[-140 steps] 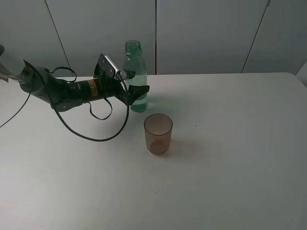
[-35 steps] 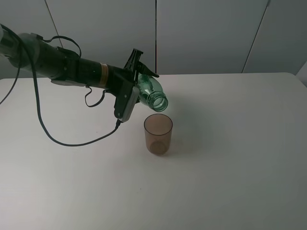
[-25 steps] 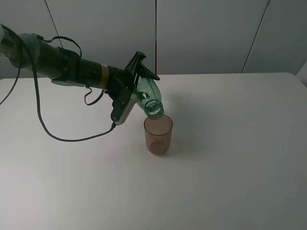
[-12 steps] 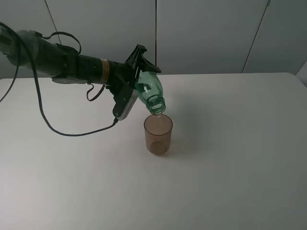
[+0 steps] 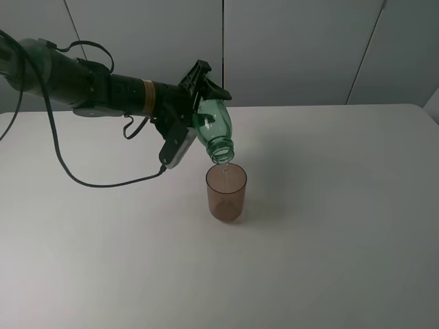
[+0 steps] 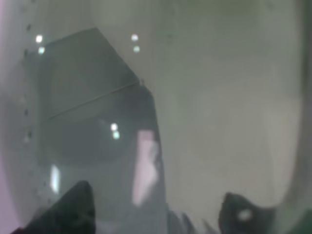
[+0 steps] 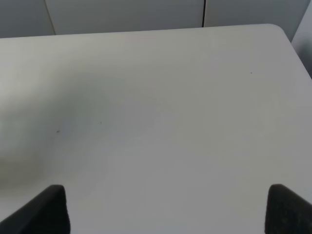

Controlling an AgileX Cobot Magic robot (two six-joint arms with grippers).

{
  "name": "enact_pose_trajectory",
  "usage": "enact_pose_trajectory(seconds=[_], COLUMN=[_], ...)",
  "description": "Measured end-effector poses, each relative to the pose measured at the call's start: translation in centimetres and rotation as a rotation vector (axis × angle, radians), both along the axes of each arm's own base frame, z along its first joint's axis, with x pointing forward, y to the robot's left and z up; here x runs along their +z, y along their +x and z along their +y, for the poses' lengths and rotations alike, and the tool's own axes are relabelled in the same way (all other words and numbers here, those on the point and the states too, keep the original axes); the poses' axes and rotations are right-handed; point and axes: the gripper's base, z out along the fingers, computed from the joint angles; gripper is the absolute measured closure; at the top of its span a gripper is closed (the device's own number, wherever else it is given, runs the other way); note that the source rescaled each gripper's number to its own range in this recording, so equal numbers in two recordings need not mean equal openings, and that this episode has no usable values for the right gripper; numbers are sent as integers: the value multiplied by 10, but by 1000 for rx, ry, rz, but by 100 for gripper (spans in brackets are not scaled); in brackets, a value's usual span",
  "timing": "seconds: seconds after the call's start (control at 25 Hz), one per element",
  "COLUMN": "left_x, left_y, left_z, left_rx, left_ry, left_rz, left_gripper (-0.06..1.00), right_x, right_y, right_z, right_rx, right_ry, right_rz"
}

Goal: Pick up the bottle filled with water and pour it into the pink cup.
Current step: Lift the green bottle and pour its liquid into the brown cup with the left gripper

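My left gripper [image 5: 203,110] is shut on the green bottle [image 5: 214,130] and holds it tilted in the air, neck down and to the right. The bottle's open mouth hangs just above the rim of the pink cup [image 5: 226,193], and a thin stream of water runs from it into the cup. The cup stands upright on the white table [image 5: 329,226]. In the left wrist view the bottle [image 6: 204,97] fills the picture, blurred, between the fingertips [image 6: 73,209]. My right gripper [image 7: 165,209] is open and empty over bare table; it does not show in the exterior view.
The left arm reaches in from the far left, and its black cable [image 5: 103,181] loops down onto the table left of the cup. A grey panelled wall [image 5: 288,48] stands behind the table's far edge.
Over the last second the left gripper has lifted and tipped the bottle a little steeper, its mouth staying over the cup. Water now runs into the cup. The cup has not moved.
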Motion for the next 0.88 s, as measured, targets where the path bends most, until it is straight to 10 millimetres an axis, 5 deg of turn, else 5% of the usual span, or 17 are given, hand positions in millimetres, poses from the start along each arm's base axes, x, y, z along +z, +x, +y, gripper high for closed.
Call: enact_pose_trajectory(seconds=[0.88], left_x=[4], left_y=[-2], left_z=[-8], left_rx=[-27], left_ry=[7], left_rz=[-109], left_gripper=[94], right_x=[0], right_y=[0], right_z=[0], right_rx=[0], right_ry=[0], right_rz=[0])
